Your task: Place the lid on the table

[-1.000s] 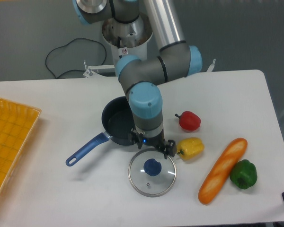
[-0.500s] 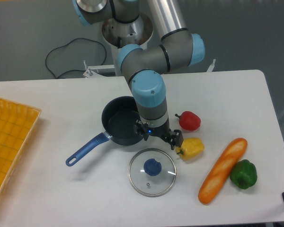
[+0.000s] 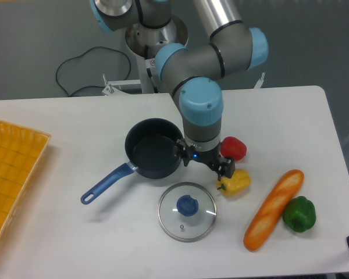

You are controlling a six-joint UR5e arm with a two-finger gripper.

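Observation:
The lid, clear glass with a metal rim and a blue knob, lies flat on the white table, in front of the dark blue saucepan. My gripper hangs above the table behind and to the right of the lid, between the saucepan and the peppers. Its jaws stand apart and hold nothing. It is clear of the lid.
The saucepan's blue handle points front left. A red pepper and a yellow pepper lie right beside the gripper. A baguette and a green pepper lie at the front right. A yellow-orange tray sits at the left edge.
The gripper has risen off the lid and moved back and to the right, towards the peppers. The lid stays where it was on the table.

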